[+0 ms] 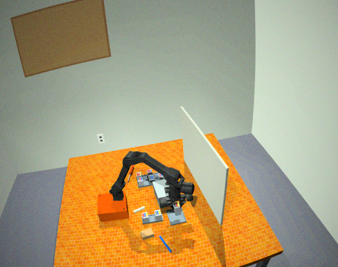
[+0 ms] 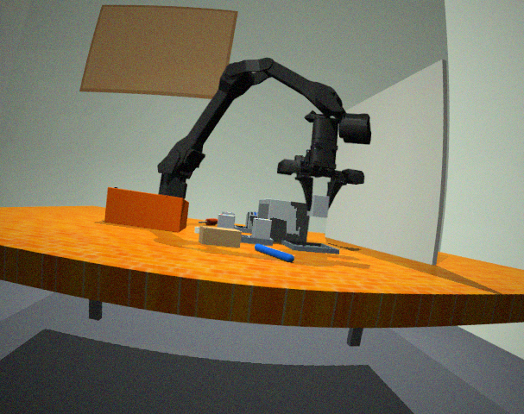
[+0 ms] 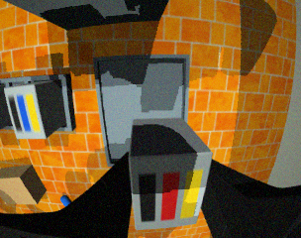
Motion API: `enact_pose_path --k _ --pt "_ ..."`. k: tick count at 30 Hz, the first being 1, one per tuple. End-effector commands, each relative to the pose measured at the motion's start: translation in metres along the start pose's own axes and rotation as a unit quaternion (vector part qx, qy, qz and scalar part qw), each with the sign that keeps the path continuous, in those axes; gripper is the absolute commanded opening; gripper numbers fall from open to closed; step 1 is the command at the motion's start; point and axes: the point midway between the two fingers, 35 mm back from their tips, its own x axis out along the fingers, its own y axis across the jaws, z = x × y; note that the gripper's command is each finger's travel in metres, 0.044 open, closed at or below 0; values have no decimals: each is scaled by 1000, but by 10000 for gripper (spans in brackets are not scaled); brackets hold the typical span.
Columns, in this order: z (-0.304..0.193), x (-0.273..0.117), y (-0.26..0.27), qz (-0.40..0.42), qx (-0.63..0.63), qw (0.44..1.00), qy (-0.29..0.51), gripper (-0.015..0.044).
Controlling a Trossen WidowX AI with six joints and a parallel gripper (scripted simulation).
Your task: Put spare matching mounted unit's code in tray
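From the top view, I have my black metal pincer [image 1: 176, 202] [image 2: 319, 207] [image 3: 160, 157] over the right part of the orange brick-patterned worktop [image 1: 85, 178] [image 2: 163, 258] [image 3: 259, 124], near the upright pale panel. In the exterior view it pinches a grey box-shaped spare [image 1: 176, 207] [image 2: 320, 206] [image 3: 162, 198] above the flat grey-blue tray [image 1: 180, 220] [image 2: 331, 250] [image 3: 122, 106]. Through the wrist view I read black, red and yellow stripes on that spare.
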Motion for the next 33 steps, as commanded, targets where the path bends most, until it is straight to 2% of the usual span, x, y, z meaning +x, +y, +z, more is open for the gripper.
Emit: enact_pose_path --k 1,33 --pt "1 4 0 -1 2 1000 -2 0" --pt "3 33 3 -1 2 1000 -2 0"
